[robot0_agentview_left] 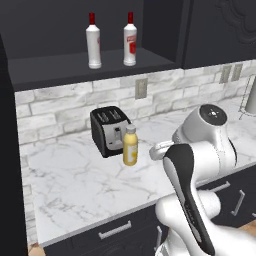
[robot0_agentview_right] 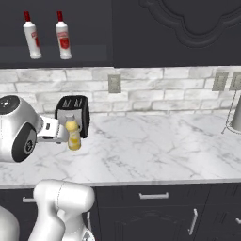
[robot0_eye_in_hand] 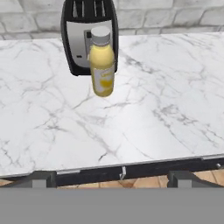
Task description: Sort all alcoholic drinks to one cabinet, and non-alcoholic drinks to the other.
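Wide tool (robot0_eye_in_hand: 111,179) facing juice bottle (robot0_eye_in_hand: 102,62); base views alone: shelved white bottles (robot0_agentview_left: 111,41).

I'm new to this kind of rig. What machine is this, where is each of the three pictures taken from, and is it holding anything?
It is a white robot arm on a driving base in a rendered kitchen. Two pictures come from cameras on the base, behind the arm to its left and right. The third looks along its tool, whose two dark tips rise at the bottom edge, wide apart with nothing between them, so it holds nothing. On the marble counter a yellow juice bottle stands upright in front of a black toaster. Above, two white red-capped bottles stand side by side on the shelf of an open dark cabinet. At the counter's far right stands a pale object, cut off by the frame.
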